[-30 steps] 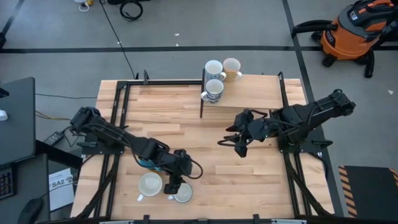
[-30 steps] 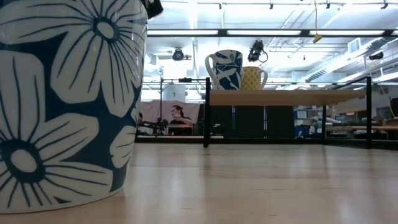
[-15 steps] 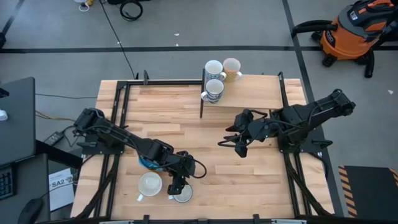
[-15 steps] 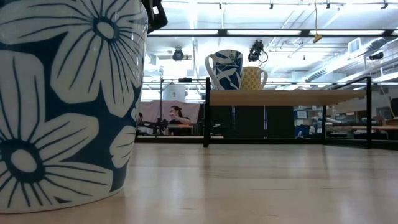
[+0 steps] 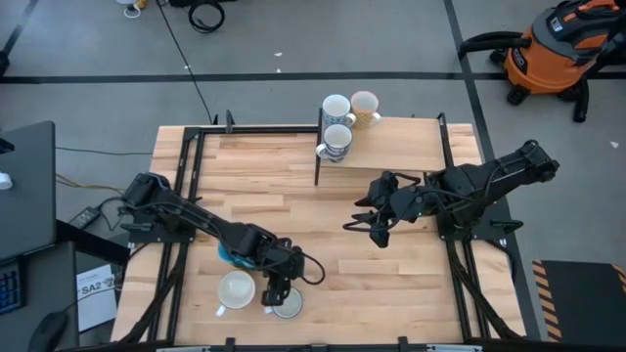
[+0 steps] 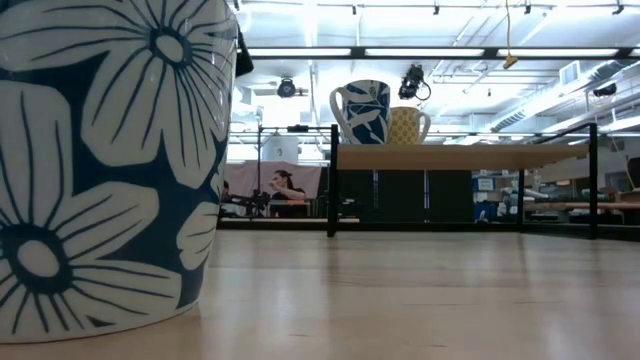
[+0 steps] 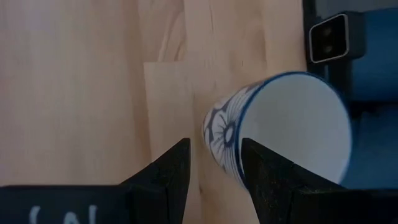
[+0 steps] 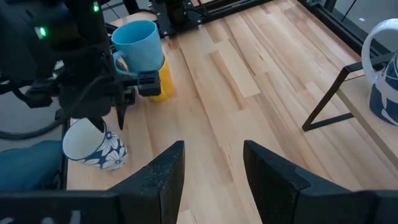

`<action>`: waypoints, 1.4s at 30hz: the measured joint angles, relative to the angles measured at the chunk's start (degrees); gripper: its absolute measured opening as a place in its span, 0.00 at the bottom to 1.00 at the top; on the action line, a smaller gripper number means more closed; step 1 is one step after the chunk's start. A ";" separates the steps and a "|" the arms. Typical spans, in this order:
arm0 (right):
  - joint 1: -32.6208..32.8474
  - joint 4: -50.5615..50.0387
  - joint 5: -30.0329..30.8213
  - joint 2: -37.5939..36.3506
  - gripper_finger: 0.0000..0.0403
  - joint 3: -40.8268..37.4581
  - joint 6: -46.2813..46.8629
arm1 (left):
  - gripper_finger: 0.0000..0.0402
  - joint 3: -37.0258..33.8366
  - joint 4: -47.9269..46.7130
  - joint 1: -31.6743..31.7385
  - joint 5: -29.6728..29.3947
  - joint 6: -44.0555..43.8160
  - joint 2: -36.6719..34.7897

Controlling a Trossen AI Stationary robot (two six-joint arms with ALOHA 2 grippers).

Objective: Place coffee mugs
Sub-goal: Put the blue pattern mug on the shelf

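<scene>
A white mug with a blue flower pattern (image 5: 288,307) stands upright on its base near the table's near edge; it fills the left third of the low view (image 6: 100,170). My left gripper (image 5: 277,290) hangs over it, open and pointing down. In the left wrist view the mug's near wall (image 7: 221,134) lies in the gap of the gripper (image 7: 214,165), one finger outside and one over the opening. Whether a finger touches it, I cannot tell. My right gripper (image 5: 377,233) waits open above the table's right half. Three mugs (image 5: 337,142) stand on the raised shelf (image 5: 411,147).
A plain white mug (image 5: 236,289) stands just left of the flower mug. A bright blue mug (image 8: 138,46) and a yellow one (image 8: 161,84) sit together under my left arm. The shelf's black frame (image 5: 317,156) stands at the far middle. Bare wood lies between the arms.
My left gripper has come down beside the flower mug: in the low view its dark finger has dropped from the top edge to alongside the mug's upper wall. The mug has stayed where it was.
</scene>
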 joint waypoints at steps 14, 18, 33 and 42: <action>0.00 -0.07 -0.01 0.02 0.42 0.00 0.00 | 0.37 -0.02 -0.42 -0.37 0.02 -0.26 1.13; 0.00 -0.09 -0.01 0.02 0.42 0.00 0.00 | 0.37 -0.02 -0.23 -0.31 0.05 0.64 1.13; 0.00 -0.11 -0.01 0.02 0.42 0.00 0.00 | 0.28 -0.02 -0.71 -0.26 -0.83 0.90 1.13; 0.00 -0.13 -0.01 0.02 0.42 0.00 0.00 | 0.10 0.00 -0.62 -0.26 -1.58 1.00 1.13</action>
